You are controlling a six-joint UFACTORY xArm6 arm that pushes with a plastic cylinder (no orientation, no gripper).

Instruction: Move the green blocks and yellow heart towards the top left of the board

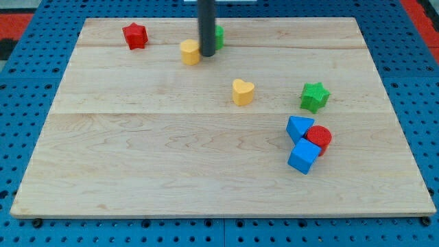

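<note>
- Right now my tip [206, 55] rests on the board [137, 171] near the view's top edge; it is a bare rod end with nothing to open or close, and it grips nothing.
- Just to its left, touching or nearly so, sits a yellow block [190, 51], shape unclear.
- Just right of the rod, partly hidden behind it, is a green block [219, 36].
- Further left lies the red star [135, 35].
- Below and right of the tip, apart from it, stands the yellow heart [242, 91].
- Well to the right and lower is the green star [315, 96].
- Beneath that star, two blue blocks [299, 127] [304, 156] and a red cylinder [319, 138] cluster together, touching.
</note>
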